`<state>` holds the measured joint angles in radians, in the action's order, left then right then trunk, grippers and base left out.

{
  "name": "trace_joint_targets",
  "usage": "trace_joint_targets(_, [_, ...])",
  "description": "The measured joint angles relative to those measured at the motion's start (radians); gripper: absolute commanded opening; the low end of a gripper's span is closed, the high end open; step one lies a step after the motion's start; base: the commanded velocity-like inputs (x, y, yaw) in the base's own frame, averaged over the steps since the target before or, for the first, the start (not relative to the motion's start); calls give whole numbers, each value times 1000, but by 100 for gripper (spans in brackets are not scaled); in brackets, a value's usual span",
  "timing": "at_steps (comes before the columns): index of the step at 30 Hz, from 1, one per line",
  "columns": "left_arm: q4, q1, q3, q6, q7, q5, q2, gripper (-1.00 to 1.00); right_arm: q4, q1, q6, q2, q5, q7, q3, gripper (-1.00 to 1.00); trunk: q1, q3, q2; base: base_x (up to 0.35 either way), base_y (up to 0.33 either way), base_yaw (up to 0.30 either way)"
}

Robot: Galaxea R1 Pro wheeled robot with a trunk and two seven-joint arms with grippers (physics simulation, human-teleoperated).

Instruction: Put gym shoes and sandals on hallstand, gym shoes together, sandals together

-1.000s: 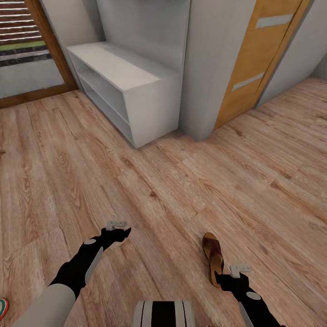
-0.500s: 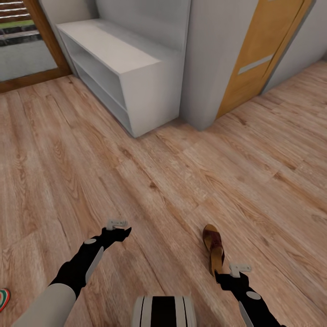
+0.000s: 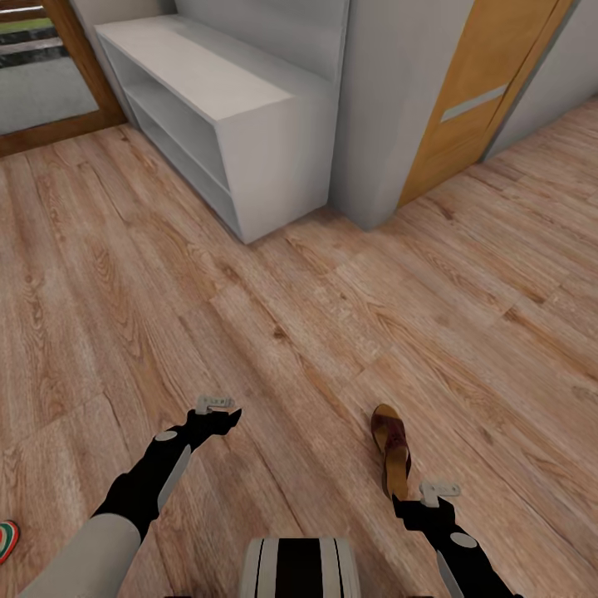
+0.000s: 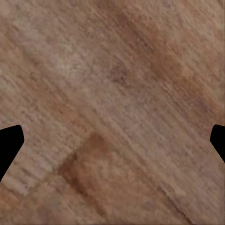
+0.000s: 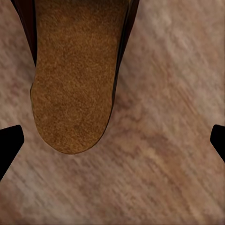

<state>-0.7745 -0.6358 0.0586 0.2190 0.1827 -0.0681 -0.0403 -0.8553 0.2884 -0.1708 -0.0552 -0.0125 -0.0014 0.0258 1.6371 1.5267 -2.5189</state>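
Sandal (image 3: 392, 448) lay just ahead of right gripper (image 3: 413, 505), long axis in line with spread fingers (image 5: 10, 143), heel nearest. Left gripper (image 3: 226, 418) spread wide, well apart.

— Where was everything lying?

— One dark brown leather sandal (image 3: 392, 448) lay on the wood-plank corridor floor (image 3: 316, 324), just ahead of the right gripper (image 3: 413, 502). The left gripper (image 3: 223, 414) hung over bare planks, well to the sandal's left.

— And the wide pale grey hallstand (image 3: 249, 133)?

— Far ahead on the left, against the wall, well apart from the sandal. A striped shoe tip (image 3: 7, 538) peeked in at the far left edge.
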Motion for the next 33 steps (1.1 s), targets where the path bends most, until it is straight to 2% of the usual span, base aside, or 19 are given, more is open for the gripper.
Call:
trace_joint_targets(12, [-5,8,2,0,0,0,-2,100,1,0,2,0,0,0,-1,100,0,1,0,0,0,0])
trace_joint_targets(19, [-5,10,2,0,0,0,-2,100,2,0,2,0,0,2,-2,100,3,28,-2,0,0,0])
trace_joint_targets(33, [-8,5,0,-1,0,0,0,100,5,0,2,0,-1,3,-2,100,3,28,-2,0,0,0])
